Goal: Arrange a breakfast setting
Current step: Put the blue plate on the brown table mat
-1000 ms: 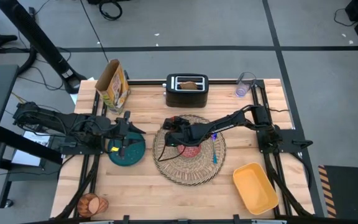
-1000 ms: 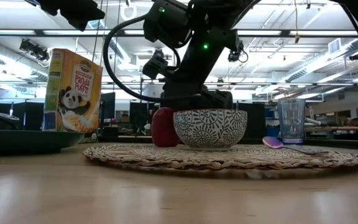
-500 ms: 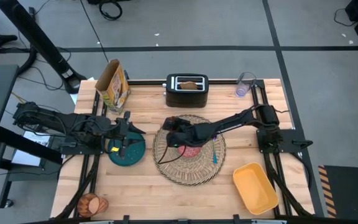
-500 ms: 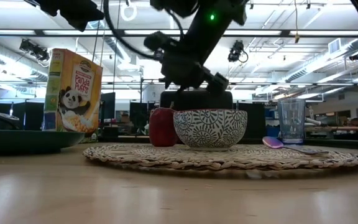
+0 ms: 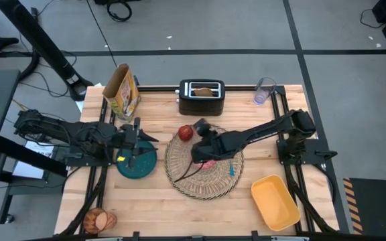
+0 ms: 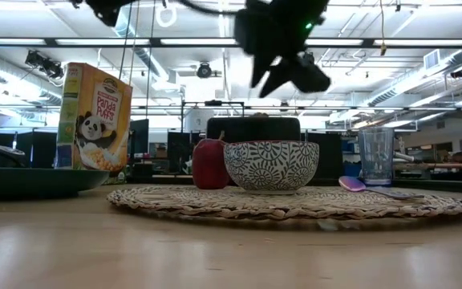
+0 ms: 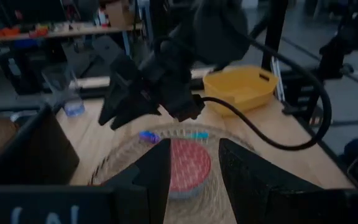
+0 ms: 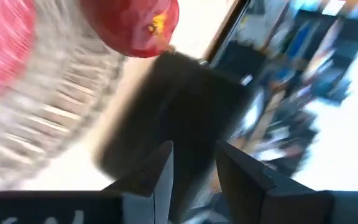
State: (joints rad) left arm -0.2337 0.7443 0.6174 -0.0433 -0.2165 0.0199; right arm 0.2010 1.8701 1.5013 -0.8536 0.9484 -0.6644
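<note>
A red apple [image 5: 185,132] stands on the far left edge of the round woven placemat [image 5: 203,179], beside a small bowl [image 6: 271,164] that is red inside. A blue spoon [image 5: 232,171] lies on the mat's right part. My right gripper [image 5: 199,126] hangs open and empty above the mat, just right of the apple; the low view shows it [image 6: 283,68] well above the bowl. My left gripper [image 5: 136,143] is open over the teal plate [image 5: 139,169], left of the mat. A toast slice [image 5: 204,92] sticks up from the toaster. No orange cup shows.
A black toaster [image 5: 202,97] stands at the far edge, a cereal box [image 5: 122,90] at far left, a clear cup [image 5: 263,90] at far right. A yellow tub [image 5: 275,201] sits at near right, a wooden piece [image 5: 99,218] at the near left corner.
My right gripper has come off the apple, risen well above the bowl and drawn back toward the table's right. The apple stays upright on the placemat's far left edge beside the bowl.
</note>
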